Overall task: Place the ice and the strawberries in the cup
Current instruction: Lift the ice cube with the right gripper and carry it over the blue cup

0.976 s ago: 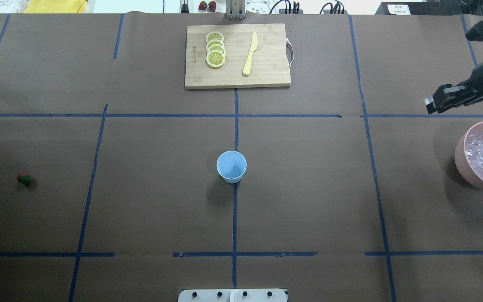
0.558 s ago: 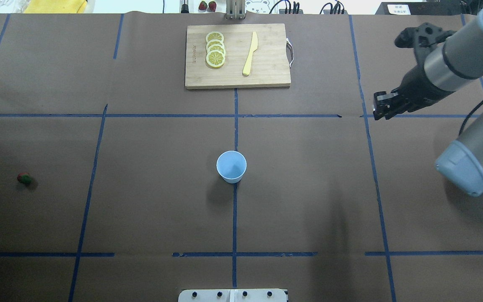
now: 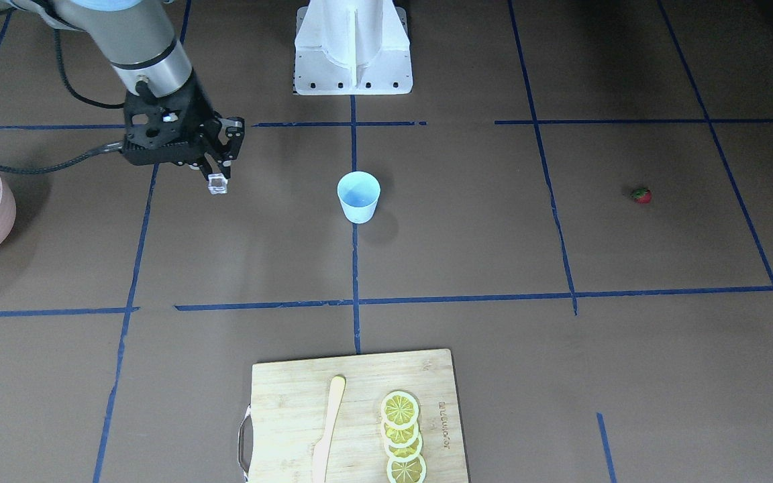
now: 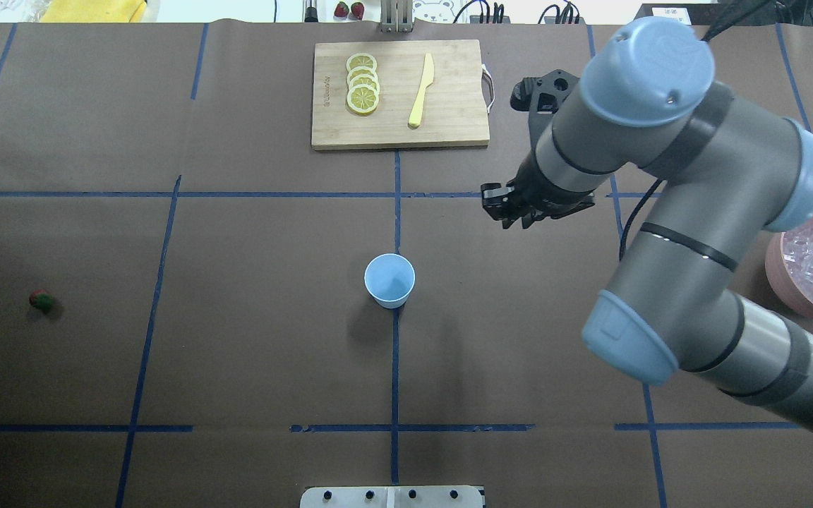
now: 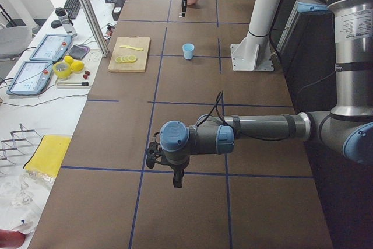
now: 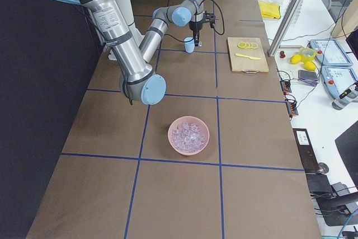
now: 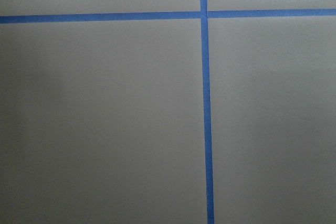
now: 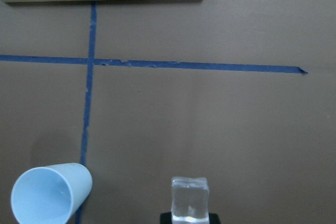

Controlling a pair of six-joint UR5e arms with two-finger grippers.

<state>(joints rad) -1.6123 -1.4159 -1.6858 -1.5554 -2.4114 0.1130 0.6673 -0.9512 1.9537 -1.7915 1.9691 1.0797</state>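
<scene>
Brown desk (image 4: pixel 237 353). Right fingers (image 3: pixel 214 173) clamped on ice cube (image 3: pixel 217 184), flat opposite faces; likely slippery, hard, light. Left fingers (image 5: pixel 177 180): empty; cannot tell whether open or closed.

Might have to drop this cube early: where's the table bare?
Bare paper all round the small pale-blue plastic cup, widest between it and the tiny red strawberry, and between it and the pink bowl of ice, where the right tool holds its clear cube. Crowded only on the bamboo cutting board.
</scene>
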